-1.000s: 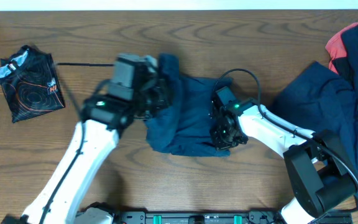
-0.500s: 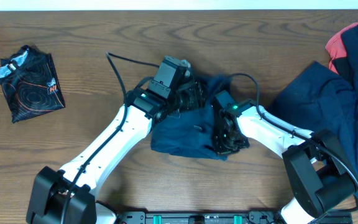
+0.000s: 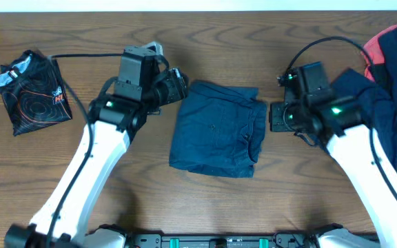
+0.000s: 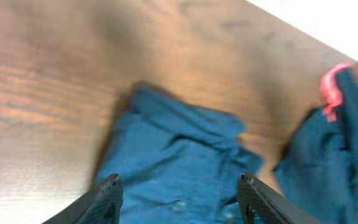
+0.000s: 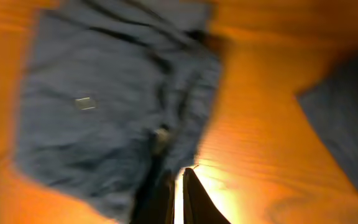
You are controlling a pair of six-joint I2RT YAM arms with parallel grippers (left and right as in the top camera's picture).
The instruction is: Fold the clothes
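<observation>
The navy denim-like shorts [image 3: 216,127] lie folded in a rough rectangle at the table's middle. My left gripper [image 3: 178,87] hovers just off their upper left corner, open, with nothing between its fingers. In the left wrist view the gripper [image 4: 179,194] frames the shorts [image 4: 179,155] below it. Just right of the shorts, my right gripper [image 3: 274,117] is shut and holds nothing. In the blurred right wrist view the gripper [image 5: 178,193] points at the shorts' right edge [image 5: 104,106]. More navy clothes [image 3: 384,103] with a red piece [image 3: 381,45] are piled at the right.
A small black line-printed garment [image 3: 32,93] lies folded at the far left of the wooden table [image 3: 116,41]. The navy pile [image 4: 328,149] and its red edge [image 4: 331,87] show at the right of the left wrist view. Cables loop above both wrists.
The left gripper opened, let go of the shorts and drew back to the left. The right arm pulled off the shorts to the right. The shorts now lie folded and uncovered.
</observation>
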